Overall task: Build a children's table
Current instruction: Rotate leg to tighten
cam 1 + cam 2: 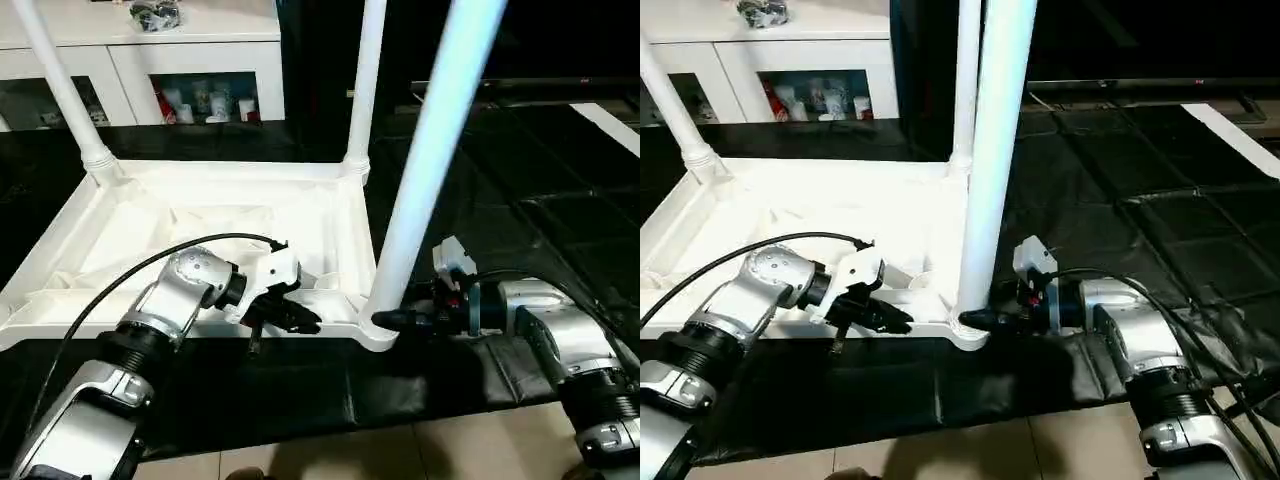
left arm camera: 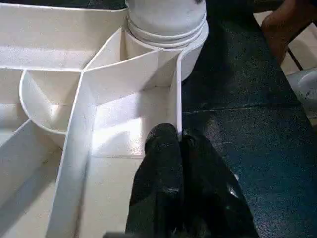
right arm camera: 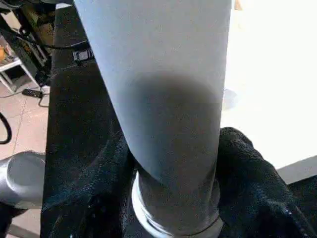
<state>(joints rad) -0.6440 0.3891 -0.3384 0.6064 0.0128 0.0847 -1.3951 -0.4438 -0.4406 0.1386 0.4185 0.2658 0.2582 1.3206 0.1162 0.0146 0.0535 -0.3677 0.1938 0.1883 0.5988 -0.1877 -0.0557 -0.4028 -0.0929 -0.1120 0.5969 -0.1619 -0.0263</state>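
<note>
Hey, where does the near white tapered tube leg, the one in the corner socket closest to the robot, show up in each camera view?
Left eye view: the near white tapered tube leg rises from bottom centre to the top edge.
Right eye view: the leg stands at centre.
Left wrist view: its base sits at top centre.
Right wrist view: the leg runs up the middle.
Shared landmark: the round corner socket under it.
</note>
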